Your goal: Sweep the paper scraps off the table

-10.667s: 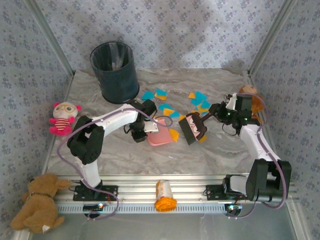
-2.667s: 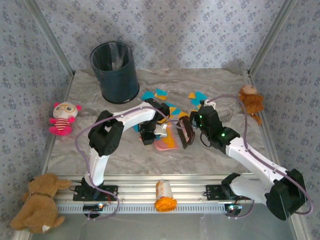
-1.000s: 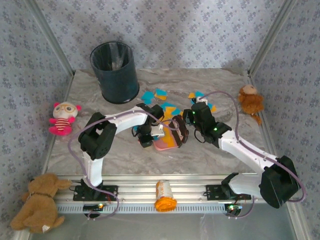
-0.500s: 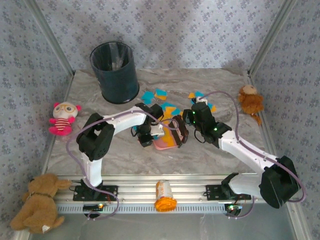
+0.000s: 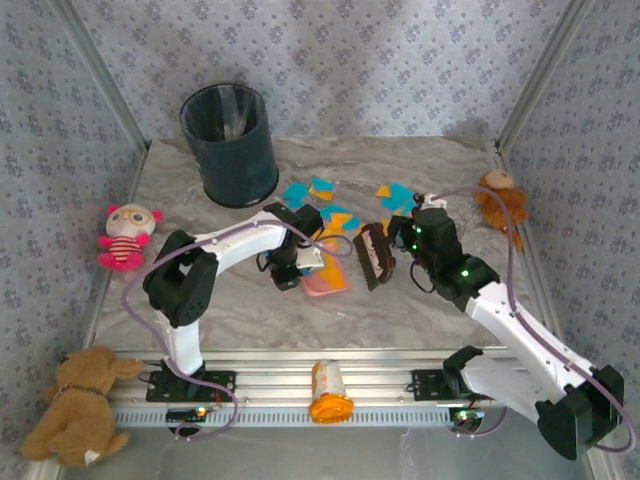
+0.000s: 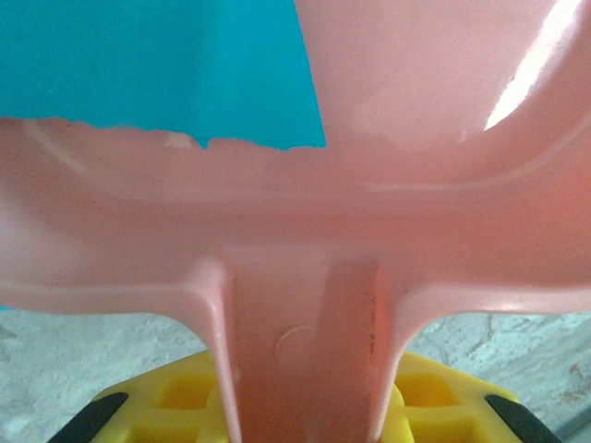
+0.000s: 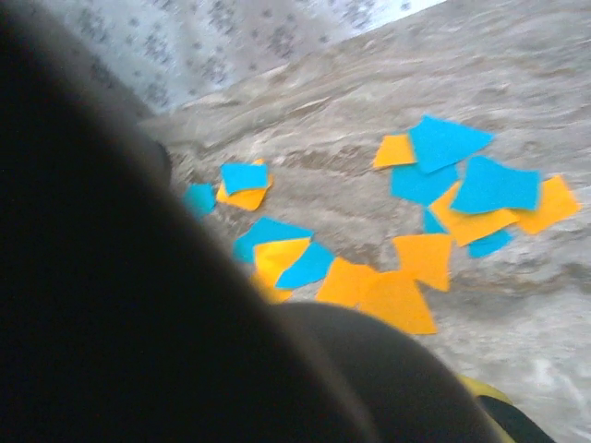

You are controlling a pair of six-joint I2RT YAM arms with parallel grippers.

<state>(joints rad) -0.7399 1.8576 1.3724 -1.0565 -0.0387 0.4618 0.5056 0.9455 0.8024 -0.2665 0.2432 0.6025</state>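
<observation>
**Top external: scraps may slip past the pan**

Top external view, read left to right. The left gripper (image 5: 291, 266) is clamped on the handle of the pink pan (image 5: 326, 277), which lies flat mid-table. The left wrist view has that handle between yellow pads (image 6: 166, 399), with a turquoise scrap (image 6: 157, 65) apparently in the pan. Just right of the pan stands the dark brush (image 5: 372, 256), held by the closed right gripper (image 5: 398, 240). Most paper scraps (image 5: 322, 188) lie on the table (image 5: 260, 320) beyond pan and brush, in two loose clusters. The nearest ones are just beside the pan's far end.

Risks, as I judge them: the scraps are thin and light, so a fast stroke may flick them aside instead of in. If the pan's lip lifts, pieces will slide under it. The right cluster sits away from the pan, and a careless stroke could push it toward the brown toy (image 5: 498, 200).

The table is smooth and marble-veined, with a rail at the near edge where an orange bottle (image 5: 328, 392) lies. A doll (image 5: 127, 236) and a teddy (image 5: 78, 408) sit at the left, and a dark bin (image 5: 230, 150) stands at the far left. Patterned walls enclose three sides.
</observation>
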